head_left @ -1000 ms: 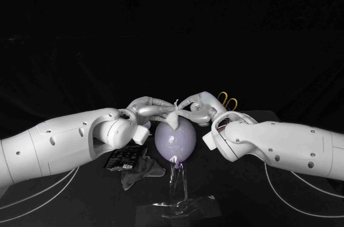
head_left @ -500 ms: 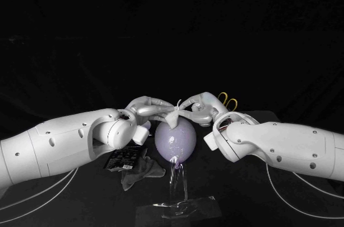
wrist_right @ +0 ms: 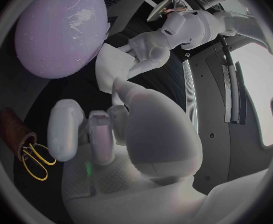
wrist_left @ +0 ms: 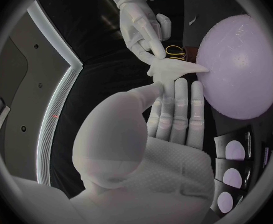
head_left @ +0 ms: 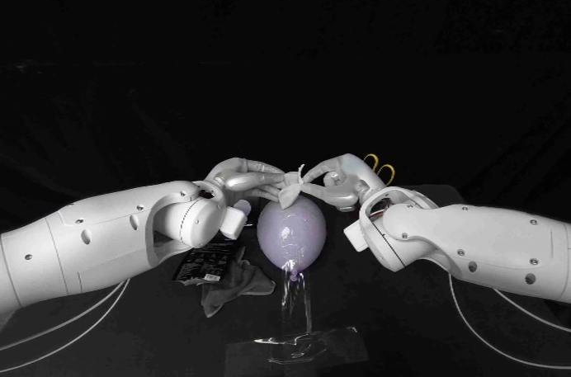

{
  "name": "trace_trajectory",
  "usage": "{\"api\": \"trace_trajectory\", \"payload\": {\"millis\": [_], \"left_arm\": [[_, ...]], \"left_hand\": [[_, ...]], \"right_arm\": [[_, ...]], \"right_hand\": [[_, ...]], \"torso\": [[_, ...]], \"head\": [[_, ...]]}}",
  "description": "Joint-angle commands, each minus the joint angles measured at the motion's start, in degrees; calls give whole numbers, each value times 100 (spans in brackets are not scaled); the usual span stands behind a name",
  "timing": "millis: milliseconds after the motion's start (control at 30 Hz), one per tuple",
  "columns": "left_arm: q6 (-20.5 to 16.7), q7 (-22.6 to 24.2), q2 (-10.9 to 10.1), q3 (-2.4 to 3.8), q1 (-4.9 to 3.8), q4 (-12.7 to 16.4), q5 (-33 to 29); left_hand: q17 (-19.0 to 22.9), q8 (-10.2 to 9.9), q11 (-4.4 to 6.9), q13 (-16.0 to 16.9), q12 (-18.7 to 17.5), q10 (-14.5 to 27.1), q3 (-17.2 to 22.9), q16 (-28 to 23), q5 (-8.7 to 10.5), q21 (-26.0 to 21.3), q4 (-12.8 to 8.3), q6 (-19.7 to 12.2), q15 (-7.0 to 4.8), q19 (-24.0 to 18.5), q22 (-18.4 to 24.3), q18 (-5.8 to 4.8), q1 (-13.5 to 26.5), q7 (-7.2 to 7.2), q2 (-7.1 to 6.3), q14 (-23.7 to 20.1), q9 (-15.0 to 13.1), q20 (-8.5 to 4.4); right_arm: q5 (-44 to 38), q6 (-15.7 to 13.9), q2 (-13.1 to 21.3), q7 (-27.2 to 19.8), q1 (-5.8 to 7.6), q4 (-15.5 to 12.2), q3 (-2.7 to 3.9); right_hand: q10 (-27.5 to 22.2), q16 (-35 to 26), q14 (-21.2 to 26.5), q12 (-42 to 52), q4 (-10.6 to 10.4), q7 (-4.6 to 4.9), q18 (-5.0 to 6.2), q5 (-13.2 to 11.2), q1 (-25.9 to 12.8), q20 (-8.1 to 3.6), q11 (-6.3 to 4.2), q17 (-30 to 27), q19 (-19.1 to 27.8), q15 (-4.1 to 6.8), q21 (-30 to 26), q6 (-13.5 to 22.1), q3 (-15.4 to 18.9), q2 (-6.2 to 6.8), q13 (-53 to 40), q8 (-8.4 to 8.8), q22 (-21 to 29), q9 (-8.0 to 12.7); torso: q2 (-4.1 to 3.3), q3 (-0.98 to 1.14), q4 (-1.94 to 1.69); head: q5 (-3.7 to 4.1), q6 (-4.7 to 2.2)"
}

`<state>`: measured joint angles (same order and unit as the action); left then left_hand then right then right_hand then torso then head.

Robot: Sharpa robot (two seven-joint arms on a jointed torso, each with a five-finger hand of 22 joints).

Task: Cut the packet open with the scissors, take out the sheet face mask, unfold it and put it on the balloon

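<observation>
Drawn a shade toward 2 o'clock since a second ago, the right hand (head_left: pixel 337 179) has tipped the upper corner of the sheet face mask (head_left: pixel 290 192) its way, while the left hand (head_left: pixel 247 179) has also moved a little.

Both hands meet at the 12 o'clock point of the balloon (head_left: pixel 291 233), each pinching a side of the mask. The mask is out of its packet but still a small folded wad, touching the balloon's top. In the left wrist view, the left hand's fingers (wrist_left: pixel 177 109) lie straight and pressed side by side, with the thumb up against the mask (wrist_left: pixel 171 69). The right hand (wrist_left: pixel 143 25) reaches down onto the mask from the robot's right. In the right wrist view, the right hand (wrist_right: pixel 111 129) has its thumb at the mask (wrist_right: pixel 111 67) and its other fingers curled in.

Below the hands, the purple balloon stands on a clear stand (head_left: pixel 298 336). The opened packet (head_left: pixel 205 266) lies at the balloon's 8 o'clock. The yellow-handled scissors (head_left: pixel 379 169) sit at its 2 o'clock, in a brown holder (wrist_right: pixel 12 127).

Unfolding looks like the step in hand. The wet layers may cling, so a hard pull apart could tear the sheet or slip it from one pinch. Pressing down could rock the light balloon on its stand.
</observation>
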<state>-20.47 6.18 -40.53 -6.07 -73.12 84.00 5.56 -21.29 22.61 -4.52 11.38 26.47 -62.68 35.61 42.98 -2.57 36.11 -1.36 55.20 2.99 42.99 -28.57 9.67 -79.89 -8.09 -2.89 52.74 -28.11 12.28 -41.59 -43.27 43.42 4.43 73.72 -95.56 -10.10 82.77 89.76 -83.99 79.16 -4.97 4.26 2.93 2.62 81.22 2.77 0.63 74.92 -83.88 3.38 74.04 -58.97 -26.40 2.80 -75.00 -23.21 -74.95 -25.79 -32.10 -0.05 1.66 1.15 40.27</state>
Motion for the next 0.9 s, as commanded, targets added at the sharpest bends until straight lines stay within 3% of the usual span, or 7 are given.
{"api": "trace_trajectory", "payload": {"millis": [33, 500, 900], "left_arm": [[-369, 249, 3, 7, -6, -6, -62], [-398, 147, -12, 7, -5, -36, -101], [-282, 64, -45, 6, -5, 22, -95]], "left_hand": [[-2, 192, -43, 16, 48, -9, 57, 34, -18, 57, -10, -33, 5, -61, -41, -21, 47, -20, 1, 54, -750, 4], [8, 262, -61, 88, 138, 48, 256, 93, -19, 241, -46, -130, 13, -189, -214, -16, 138, -49, -21, 30, -1038, 11], [12, 274, -64, 105, 161, 61, 302, 105, -19, 277, -53, -148, 15, -225, -251, -15, 164, -54, -33, 22, -1107, 17]], "right_arm": [[-85, 15, 45, -40, 0, -46, 2], [-89, -56, 237, -109, -74, -110, 1], [30, -118, 295, -240, -230, -92, 1]], "right_hand": [[209, 24, -601, 28, 2, -12, 16, 17, -32, -16, -83, 1508, -31, 29, 24, -28, -38, -45, -723, -19, -1097, -18], [209, 24, -601, 28, 2, -12, 16, 17, -32, -16, -83, 1508, -31, 29, 24, -28, -38, -45, -723, -19, -1097, -18], [195, 24, -601, -6, 21, -14, 21, 17, -59, -19, -84, 1508, -21, 31, -2, -20, -67, -27, -702, -39, -1090, -30]], "torso": [[0, 2, 6], [-2, 6, 4], [-3, 1, 2]], "head": [[1, -6], [10, 2], [16, -5]]}}
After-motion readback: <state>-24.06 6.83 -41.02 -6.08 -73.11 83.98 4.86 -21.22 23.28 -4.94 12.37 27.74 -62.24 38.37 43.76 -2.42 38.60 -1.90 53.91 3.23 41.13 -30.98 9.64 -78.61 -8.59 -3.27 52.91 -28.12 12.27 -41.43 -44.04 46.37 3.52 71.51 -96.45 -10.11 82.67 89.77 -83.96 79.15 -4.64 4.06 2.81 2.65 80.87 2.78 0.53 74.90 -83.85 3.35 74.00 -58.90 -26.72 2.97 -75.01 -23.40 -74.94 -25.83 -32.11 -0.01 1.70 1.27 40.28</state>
